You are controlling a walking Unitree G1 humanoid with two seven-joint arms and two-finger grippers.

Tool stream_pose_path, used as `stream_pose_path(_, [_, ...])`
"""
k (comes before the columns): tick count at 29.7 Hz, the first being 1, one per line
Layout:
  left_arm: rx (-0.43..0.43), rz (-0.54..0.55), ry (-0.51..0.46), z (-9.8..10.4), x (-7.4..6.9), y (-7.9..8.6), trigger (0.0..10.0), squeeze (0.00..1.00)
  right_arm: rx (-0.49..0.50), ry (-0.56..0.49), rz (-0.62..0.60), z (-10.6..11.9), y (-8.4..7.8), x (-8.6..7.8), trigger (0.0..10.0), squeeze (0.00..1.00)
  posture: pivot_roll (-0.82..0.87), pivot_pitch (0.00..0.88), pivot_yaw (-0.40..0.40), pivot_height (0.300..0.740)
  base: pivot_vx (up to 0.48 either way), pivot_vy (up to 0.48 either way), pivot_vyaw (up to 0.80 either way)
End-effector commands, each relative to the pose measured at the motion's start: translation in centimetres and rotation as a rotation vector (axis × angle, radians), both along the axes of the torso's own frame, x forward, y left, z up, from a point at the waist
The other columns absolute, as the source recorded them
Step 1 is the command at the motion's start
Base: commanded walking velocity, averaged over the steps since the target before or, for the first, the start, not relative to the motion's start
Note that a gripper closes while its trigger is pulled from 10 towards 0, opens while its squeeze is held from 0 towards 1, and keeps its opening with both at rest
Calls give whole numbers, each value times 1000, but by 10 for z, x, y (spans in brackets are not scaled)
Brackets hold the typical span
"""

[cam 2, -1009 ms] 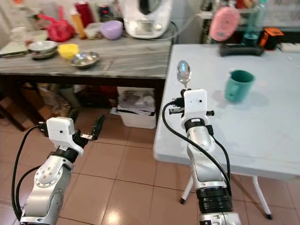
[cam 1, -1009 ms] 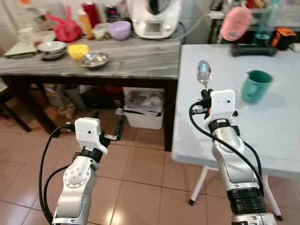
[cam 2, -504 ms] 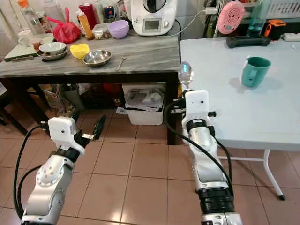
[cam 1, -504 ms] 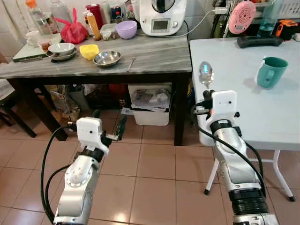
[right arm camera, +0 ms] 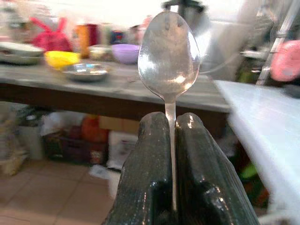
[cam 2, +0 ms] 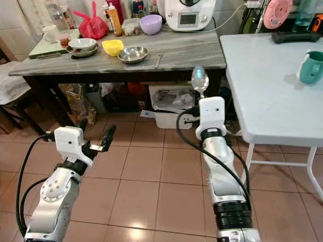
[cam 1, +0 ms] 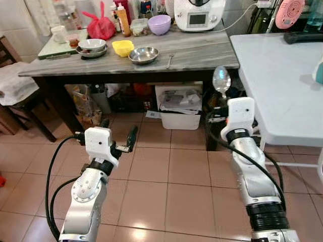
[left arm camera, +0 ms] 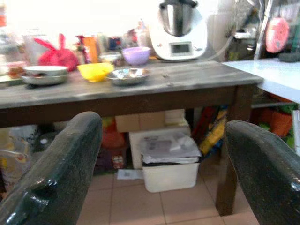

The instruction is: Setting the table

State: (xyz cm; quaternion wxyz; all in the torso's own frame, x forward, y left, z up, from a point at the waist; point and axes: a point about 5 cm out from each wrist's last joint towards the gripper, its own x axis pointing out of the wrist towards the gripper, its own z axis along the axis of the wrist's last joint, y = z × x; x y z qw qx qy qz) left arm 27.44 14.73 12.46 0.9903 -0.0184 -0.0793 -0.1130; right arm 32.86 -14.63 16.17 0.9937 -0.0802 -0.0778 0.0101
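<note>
A silver spoon [cam 1: 221, 79] stands upright, bowl end up, its handle pinched in my right gripper [right arm camera: 171, 123], which is shut on it. That gripper [cam 1: 220, 99] hangs over the tiled floor, just left of the white table's [cam 1: 282, 75] near corner. A teal mug [cam 2: 311, 67] stands on that table at the far right. My left gripper [cam 1: 118, 130] is open and empty, high over the floor in front of the grey marble table [cam 1: 202, 53]. In the left wrist view its fingers [left arm camera: 61, 164] stand wide apart.
On the marble table are a steel bowl [cam 1: 143, 54], a yellow bowl [cam 1: 122, 47], a purple bowl [cam 1: 159, 23], stacked dishes [cam 1: 92, 46], a loose utensil [cam 1: 170, 60] and a white appliance [cam 1: 199, 14]. A white bin [cam 1: 180, 108] sits underneath. A cloth-covered chair [cam 1: 15, 85] stands left.
The camera has pulled back and swung left, so the white table has slid toward the right edge. Both arms keep their pose and the spoon stays held.
</note>
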Motion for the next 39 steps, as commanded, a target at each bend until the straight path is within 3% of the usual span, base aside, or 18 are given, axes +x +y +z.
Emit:
stream_pose_path(1, [18, 43, 4, 0, 0, 11, 10000, 0, 8, -36, 34, 9, 11, 1, 10000, 0, -103, 31, 100, 740, 0, 480, 0])
stream_pose_path(16, [14, 37, 2, -1, -1, 9, 10000, 0, 1, -36, 36, 9, 11, 2, 10000, 0, -105, 24, 92, 740, 0, 32, 0])
stream_pose_path(39, [-2, 11, 2, -2, -3, 5, 10000, 0, 8, -31, 28, 8, 9, 2, 10000, 0, -112, 30, 93, 740, 443, 0, -52])
